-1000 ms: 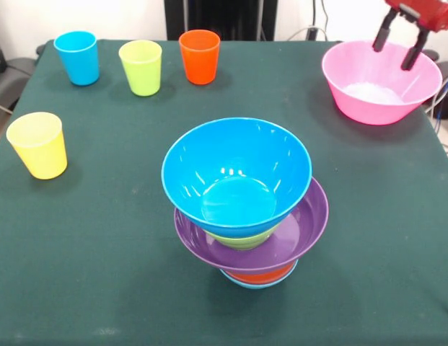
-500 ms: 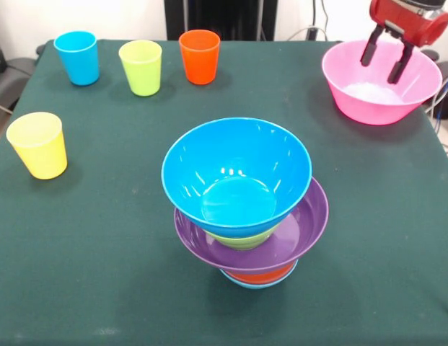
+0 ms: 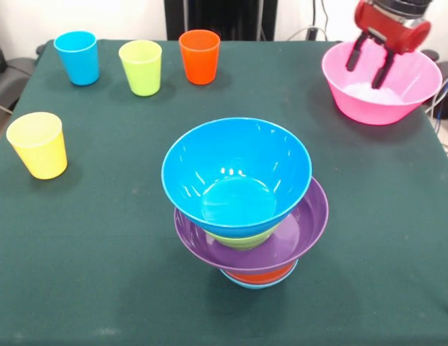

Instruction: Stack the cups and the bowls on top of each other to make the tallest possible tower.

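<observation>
My gripper (image 3: pixel 367 70) hangs over the pink bowl (image 3: pixel 397 101) at the table's far right corner, two dark fingers (image 3: pixel 352 56) spread apart, nothing between them. I can't tell if the tips touch the bowl's inside; they overlap its rim and hollow from this angle. Arm above the red wrist is cut off by the top edge.

Tower (image 3: pixel 249 209) sits mid-table, nearer the front: deep blue bowl (image 3: pixel 236 173) on top, a sliver of green bowl (image 3: pixel 242 240) under it, then the wide purple bowl (image 3: pixel 296 238), which tilts a bit. Orange bowl (image 3: pixel 261 274) and light-blue bowl (image 3: pixel 247 281) at the base mostly hidden, only edges peek out.

Cups all upright, unstacked: blue cup (image 3: pixel 77 58), lime green cup (image 3: pixel 141 67), orange cup (image 3: pixel 199 56) in a far row, yellow cup (image 3: pixel 38 145) alone at left. Green tablecloth (image 3: pixel 101 252) covers the table.
</observation>
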